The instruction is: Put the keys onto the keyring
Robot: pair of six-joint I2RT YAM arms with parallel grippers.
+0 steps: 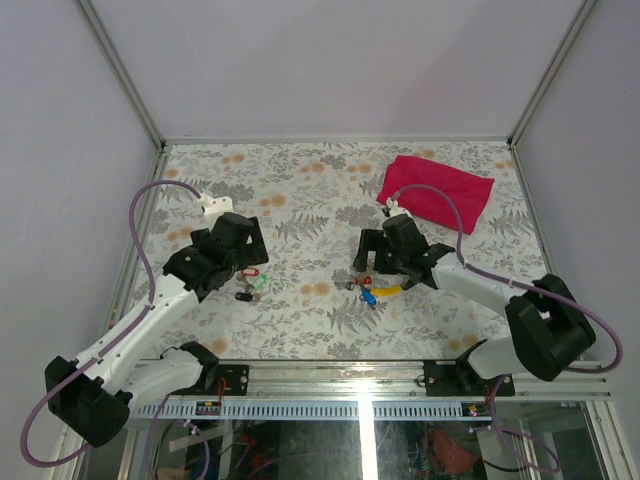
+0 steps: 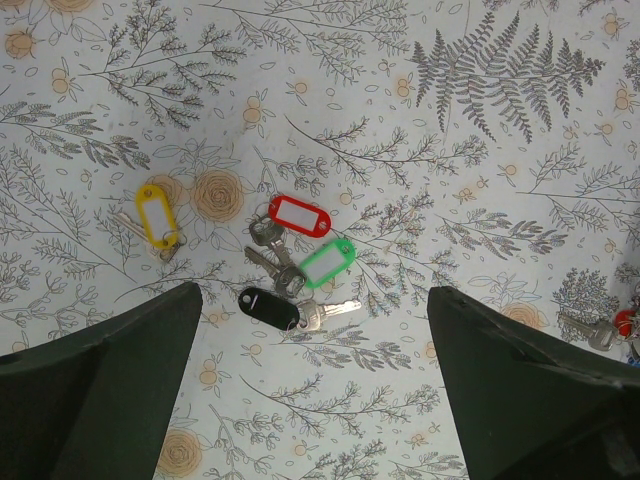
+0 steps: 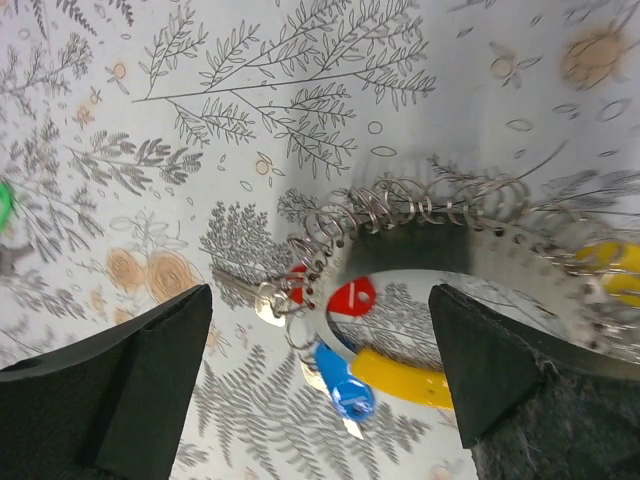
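The left gripper (image 2: 312, 293) hangs with its jaws wide apart and nothing in them. The keys (image 2: 285, 268), with red, green and black tags, lie in a cluster on the floral table (image 1: 300, 320) at the centre of the left wrist view, and a yellow-tagged key (image 2: 157, 213) lies apart at middle left. The right gripper (image 3: 320, 290) is also spread wide and holds nothing. It is above the keyring (image 3: 440, 212), which fills the centre-right of the right wrist view with its red, blue and yellow tags. A red cloth (image 1: 436, 192) lies at the upper right of the top view.

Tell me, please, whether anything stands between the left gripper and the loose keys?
Nothing visible does. The left gripper's open fingers frame the keys from above, with only bare patterned tabletop around them. A yellow-tagged key lies apart, off to one side.
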